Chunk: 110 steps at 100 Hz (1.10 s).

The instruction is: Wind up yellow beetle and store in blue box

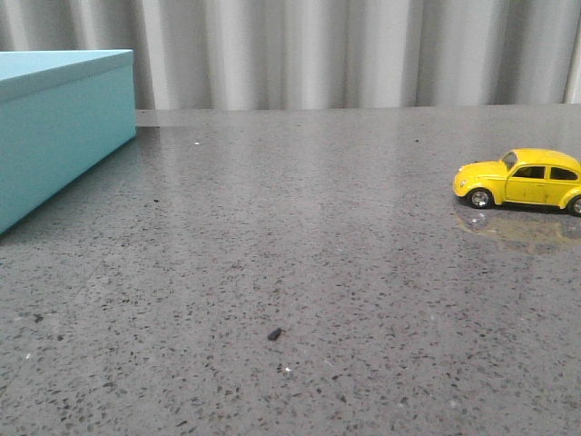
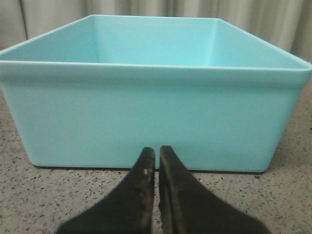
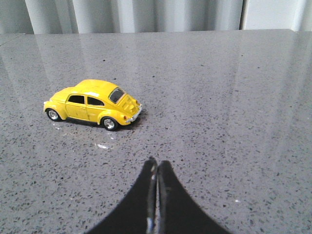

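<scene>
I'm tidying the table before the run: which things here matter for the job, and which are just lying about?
Job: beetle, on its wheels at the right; blue box, open-topped, at the left.

Lying about: a small dark crumb on the table and a tiny white speck near its far edge.

- Table (image 1: 300, 272): grey stone-like top with dark and pale speckles, glossy enough to give faint reflections.
- Curtain (image 1: 345, 50): pale grey, hanging in vertical folds behind the table's far edge.
- Dark crumb (image 1: 274, 334): small black fleck lying on the table toward the near side, about mid-width.
- White speck (image 1: 196, 143): tiny, on the table near its far edge.
</scene>
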Each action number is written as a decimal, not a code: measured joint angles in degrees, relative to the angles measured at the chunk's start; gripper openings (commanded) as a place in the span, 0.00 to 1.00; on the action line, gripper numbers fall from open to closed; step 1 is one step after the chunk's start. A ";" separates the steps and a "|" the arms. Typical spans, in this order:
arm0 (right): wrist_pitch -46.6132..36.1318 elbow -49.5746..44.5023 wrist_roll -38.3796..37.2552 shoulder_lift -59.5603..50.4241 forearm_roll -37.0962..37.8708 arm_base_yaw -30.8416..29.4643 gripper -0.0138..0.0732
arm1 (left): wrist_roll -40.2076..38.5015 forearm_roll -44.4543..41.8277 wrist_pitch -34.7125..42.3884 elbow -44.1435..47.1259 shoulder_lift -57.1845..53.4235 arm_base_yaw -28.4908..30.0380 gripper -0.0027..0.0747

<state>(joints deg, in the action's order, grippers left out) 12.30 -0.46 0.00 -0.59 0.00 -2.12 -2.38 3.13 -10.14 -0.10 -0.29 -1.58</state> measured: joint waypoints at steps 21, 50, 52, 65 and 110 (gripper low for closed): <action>-0.14 0.21 0.00 0.00 0.00 0.00 0.09 | -0.24 1.91 0.36 0.00 0.00 0.00 0.01; 9.41 14.16 -0.37 7.18 -0.67 0.00 0.09 | -0.36 2.55 0.26 -6.46 2.80 0.00 0.01; 10.90 15.65 -0.37 8.04 -0.78 0.00 0.09 | -0.36 2.55 0.37 -7.31 3.40 0.00 0.01; 19.08 25.81 -0.37 16.76 -1.37 0.00 0.09 | -0.36 2.55 0.46 -11.33 6.49 0.00 0.01; 21.12 40.24 0.00 33.07 -1.73 0.10 0.09 | -0.38 2.90 0.71 -13.13 7.52 0.00 0.01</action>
<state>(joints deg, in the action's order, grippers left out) 33.42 39.77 0.00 32.47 -1.73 -2.01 -2.77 6.03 -9.43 -13.23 7.23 -1.58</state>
